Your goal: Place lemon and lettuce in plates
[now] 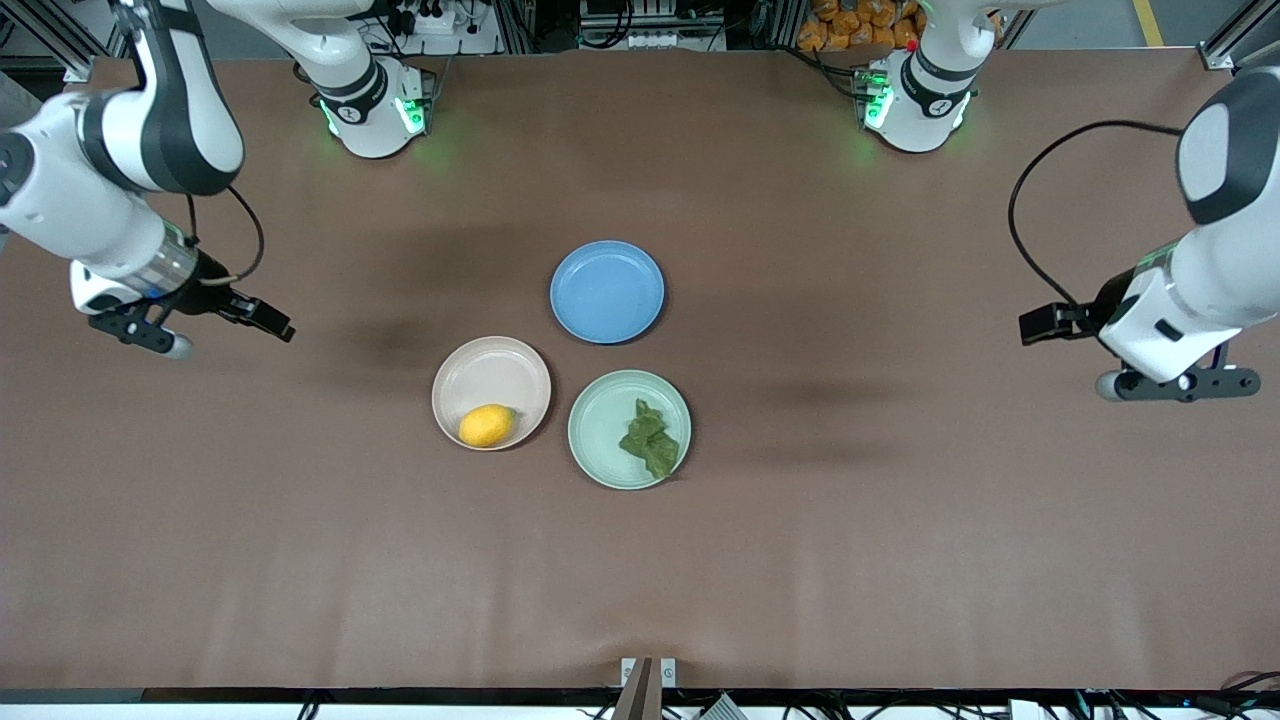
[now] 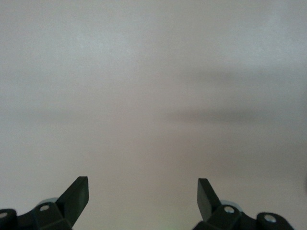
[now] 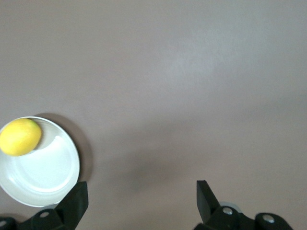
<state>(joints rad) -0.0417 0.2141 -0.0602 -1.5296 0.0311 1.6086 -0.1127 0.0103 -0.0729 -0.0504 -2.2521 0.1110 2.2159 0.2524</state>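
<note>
The yellow lemon (image 1: 487,425) lies in the beige-pink plate (image 1: 490,372), at the side of it nearer the front camera. The dark green lettuce (image 1: 650,439) lies in the mint green plate (image 1: 598,420) beside it. My right gripper (image 1: 140,332) is open and empty, up over bare table toward the right arm's end. Its wrist view shows the open gripper (image 3: 142,194), with the lemon (image 3: 19,136) in its plate (image 3: 48,172) off to one side. My left gripper (image 1: 1180,384) is open and empty over bare table at the left arm's end. Its wrist view (image 2: 143,191) shows only table.
An empty blue plate (image 1: 607,291) sits farther from the front camera than the two other plates, close to both. The brown table (image 1: 900,550) stretches wide around the three plates.
</note>
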